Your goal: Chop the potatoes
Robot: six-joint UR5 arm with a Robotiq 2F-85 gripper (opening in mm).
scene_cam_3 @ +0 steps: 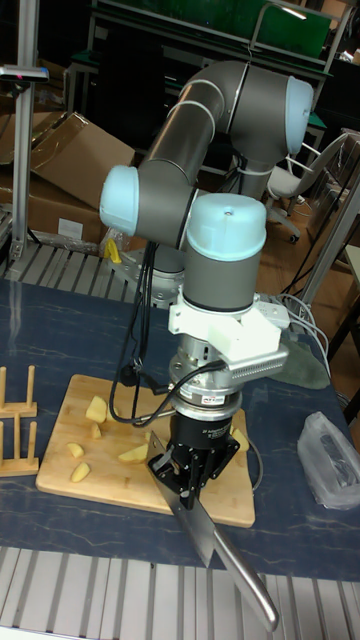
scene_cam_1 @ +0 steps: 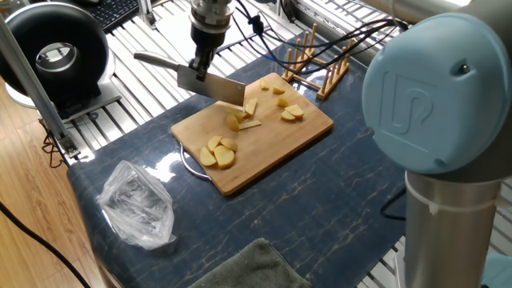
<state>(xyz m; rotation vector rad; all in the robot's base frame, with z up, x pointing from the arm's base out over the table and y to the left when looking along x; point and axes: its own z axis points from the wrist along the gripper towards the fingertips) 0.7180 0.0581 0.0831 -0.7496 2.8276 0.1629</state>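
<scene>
Right now I have the gripper (scene_cam_1: 198, 66) clamped on a cleaver (scene_cam_1: 210, 85), the fingers pinching the broad blade by its top edge, a little way from the grey handle. From the fixed view the blade hangs tilted just above the far left edge of the bamboo cutting board (scene_cam_1: 312, 128), its lower corner very close to the nearest of the potatoes (scene_cam_1: 234, 122), though I cannot tell whether steel touches it. That piece sits directly below and slightly in front of the gripper, with a thin slice beside it. Nearer the camera from the gripper lies a cluster of rounded slices at the board's near left corner, and further to its right a few wedges rest towards the board's far right edge (all pale yellow, all peeled).

In the tall fixed view the gripper (scene_cam_3: 187, 478) points straight down over the board (scene_cam_3: 66, 463), the cleaver (scene_cam_3: 215, 549) slanting out towards the camera, handle lowest. Potato pieces (scene_cam_3: 95, 408) lie on the board off to the gripper's side.

Beyond the board from the gripper stands a wooden rack (scene_cam_1: 318, 64). Well apart on the near side lies a crumpled clear plastic bag (scene_cam_1: 137, 204), and a grey cloth (scene_cam_1: 248, 268) at the table's front edge
</scene>
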